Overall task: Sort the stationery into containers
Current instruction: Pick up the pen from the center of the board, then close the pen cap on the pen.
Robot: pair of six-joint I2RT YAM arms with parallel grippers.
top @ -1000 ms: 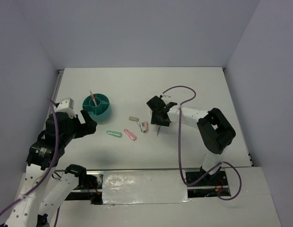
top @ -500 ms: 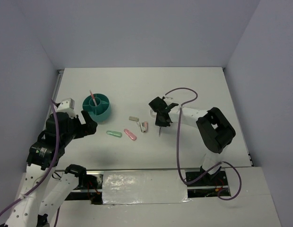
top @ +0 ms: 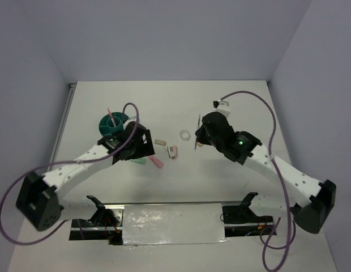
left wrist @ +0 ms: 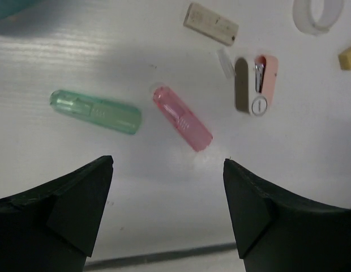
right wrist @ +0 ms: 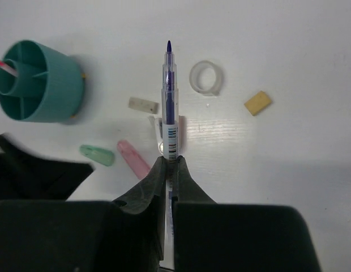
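While the left gripper (left wrist: 167, 212) hangs with fingers spread above the table (top: 164, 102), a mint-green utility knife and a pink utility knife lie apart below it, nearest the near edge. Just beyond them sit a small pink stapler (left wrist: 257, 85), a grey block (left wrist: 210, 24), a tape ring (right wrist: 206, 77) and a tan block (right wrist: 257, 102). The right gripper (right wrist: 167, 170) pinches a thin pen (right wrist: 170, 96), tip toward the far edge. Toward the left edge stands the teal cup (right wrist: 48, 90), a red-pink pen (top: 110, 113) rising from its middle.
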